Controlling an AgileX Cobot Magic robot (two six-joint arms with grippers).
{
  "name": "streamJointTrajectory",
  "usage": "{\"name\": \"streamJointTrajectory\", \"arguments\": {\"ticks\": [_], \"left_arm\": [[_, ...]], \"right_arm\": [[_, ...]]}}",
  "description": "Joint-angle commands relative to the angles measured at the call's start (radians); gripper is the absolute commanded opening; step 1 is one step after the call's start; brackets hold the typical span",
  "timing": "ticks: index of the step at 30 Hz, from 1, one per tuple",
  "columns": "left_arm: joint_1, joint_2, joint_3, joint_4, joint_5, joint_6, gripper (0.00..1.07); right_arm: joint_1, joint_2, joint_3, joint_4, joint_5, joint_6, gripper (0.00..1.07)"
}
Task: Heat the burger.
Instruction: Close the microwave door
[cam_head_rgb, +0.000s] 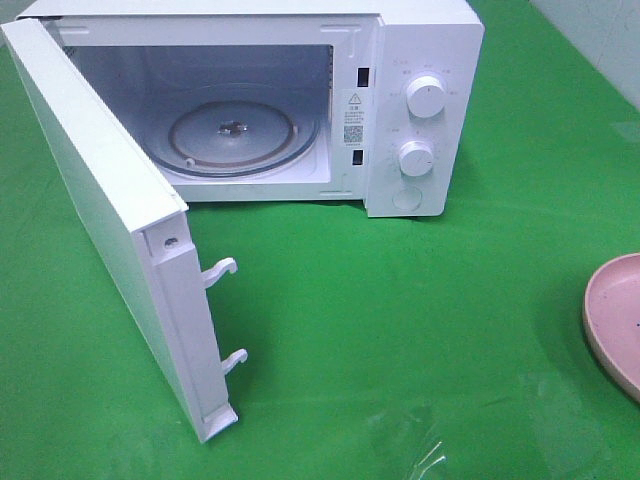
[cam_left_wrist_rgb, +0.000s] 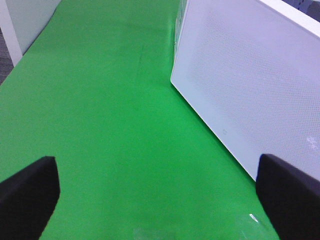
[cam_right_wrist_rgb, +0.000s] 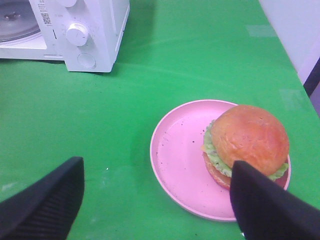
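Observation:
The burger (cam_right_wrist_rgb: 250, 135), with a glossy brown bun and green lettuce, sits on the right part of a round pink plate (cam_right_wrist_rgb: 177, 155) in the right wrist view. My right gripper (cam_right_wrist_rgb: 157, 200) hovers open over the plate's near edge, its dark fingers wide apart; one finger (cam_right_wrist_rgb: 270, 205) overlaps the burger's near side in the image. In the high view only the plate's rim (cam_head_rgb: 615, 315) shows at the right edge, and the burger and both grippers are out of sight. My left gripper (cam_left_wrist_rgb: 157, 200) is open above bare green cloth.
The white microwave (cam_head_rgb: 420, 100) stands at the back with its door (cam_head_rgb: 110, 220) swung wide open to the left and a bare glass turntable (cam_head_rgb: 235, 130) inside. The door's outer face (cam_left_wrist_rgb: 250, 85) is close beside my left gripper. Green cloth covers the table.

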Motion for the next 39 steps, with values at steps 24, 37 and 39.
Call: {"name": "streamJointTrajectory", "arguments": {"ticks": [24, 37, 39], "left_arm": [[0.002, -0.015, 0.004, -0.006, -0.005, -0.001, 1.01], [0.002, -0.015, 0.004, -0.010, -0.005, -0.001, 1.01], [0.002, -0.015, 0.004, -0.010, -0.005, -0.001, 1.01]], "right_arm": [[-0.007, -0.025, 0.003, 0.002, -0.012, -0.007, 0.76], [-0.007, -0.025, 0.003, 0.002, -0.012, -0.007, 0.76], [-0.007, -0.025, 0.003, 0.002, -0.012, -0.007, 0.76]]}}
